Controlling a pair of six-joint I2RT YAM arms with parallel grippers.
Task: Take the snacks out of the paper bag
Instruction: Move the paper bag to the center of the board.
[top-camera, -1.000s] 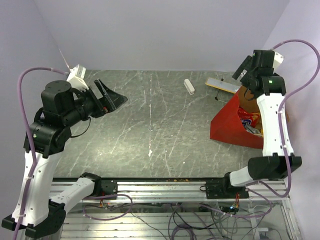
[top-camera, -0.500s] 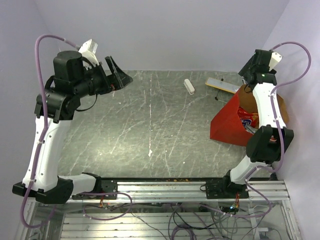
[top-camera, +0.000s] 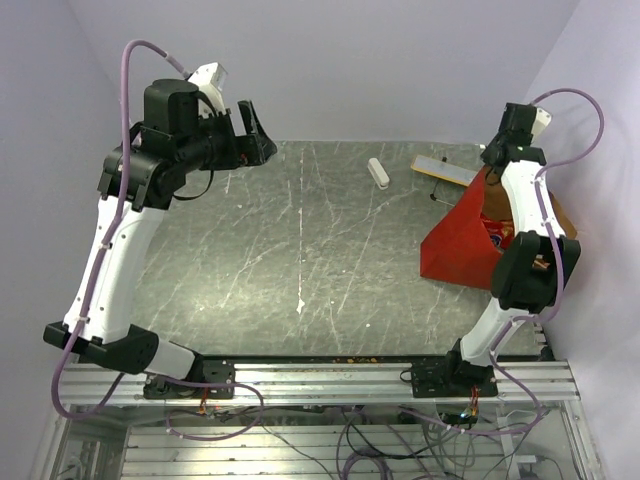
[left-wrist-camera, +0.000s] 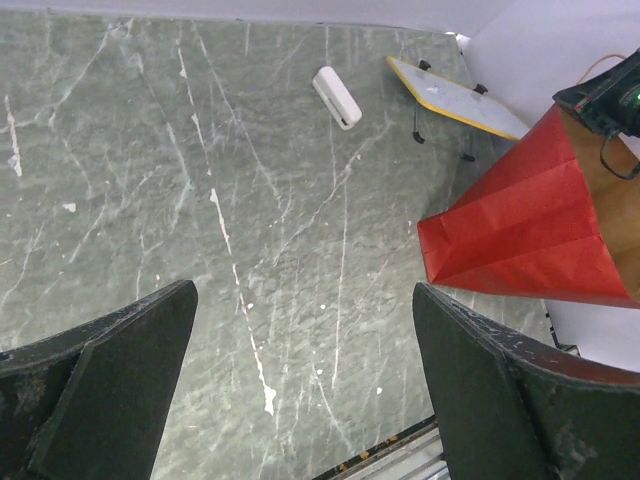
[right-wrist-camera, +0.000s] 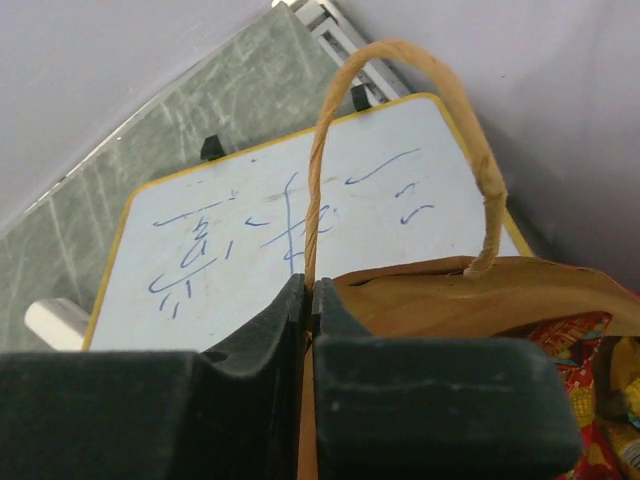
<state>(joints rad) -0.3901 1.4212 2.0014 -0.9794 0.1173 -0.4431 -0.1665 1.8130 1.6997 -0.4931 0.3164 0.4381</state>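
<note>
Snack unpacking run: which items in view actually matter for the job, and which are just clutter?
Job:
- paper bag, red outside, brown inside
- snacks, only partly visible inside the bag

Lying about:
- white oblong block
- yellow-edged whiteboard with blue scribbles, by the bag

L arm reared high, black two-finger L gripper (left-wrist-camera: 302, 290) spread wide; R arm upright, black R gripper (right-wrist-camera: 308, 298) pinched tight.
</note>
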